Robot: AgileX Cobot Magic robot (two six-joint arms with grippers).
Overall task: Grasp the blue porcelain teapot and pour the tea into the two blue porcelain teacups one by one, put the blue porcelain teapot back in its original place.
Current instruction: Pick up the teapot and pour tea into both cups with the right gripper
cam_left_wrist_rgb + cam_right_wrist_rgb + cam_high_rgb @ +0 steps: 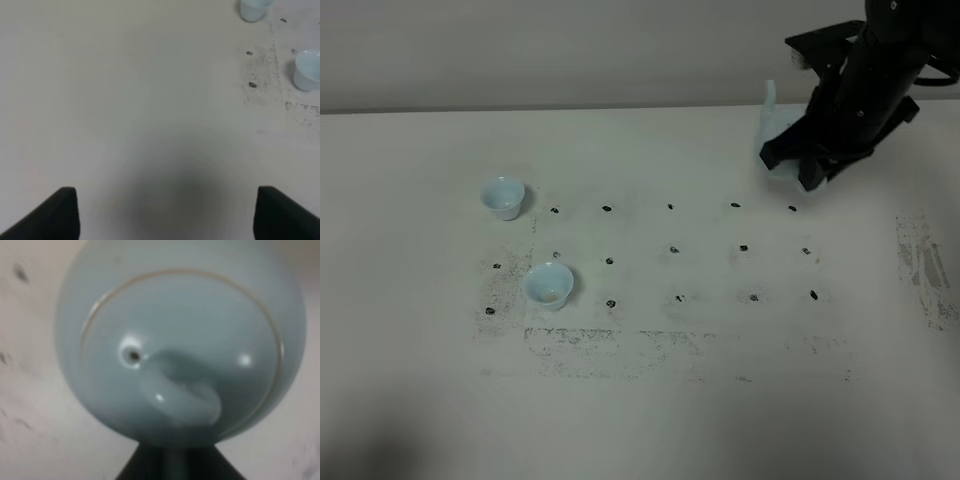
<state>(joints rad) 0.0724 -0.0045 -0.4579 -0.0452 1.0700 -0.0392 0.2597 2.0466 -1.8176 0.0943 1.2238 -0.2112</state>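
**Gripper state.** The right gripper [177, 465] is drawn together at the near edge of the blue porcelain teapot [175, 340]. It appears to be clamped on the small loop handle, although the handle itself is hidden behind the jaws. The left gripper [165, 215] is held apart and empty above the bare table [720, 400].

**Location of the task items.** The teapot sits directly ahead of the right gripper and fills its wrist view. The lid knob [180, 400] and the vent hole [132, 356] are turned toward the camera. Whether the base rests on the table cannot be told. The first teacup [503, 197] and the second teacup [549, 284] stand near each other, well apart from the right gripper. They lie closer to the left gripper, ahead of it and off to one side.

**Handling properties (judged).**
- The teapot is to be treated as rigid, brittle and glazed. The glaze is slippery, so a pinch on the round body would likely slide off.
- The handle loop is the correct place to take hold.
- The fill level is hidden by the lid, so the weight is unknown. A pot held by the handle alone is expected to sag toward the spout.
- The lid is seated loosely. A steep tilt may dislodge it.
- The teacups are light and narrow-based. They are easily knocked over by the spout.
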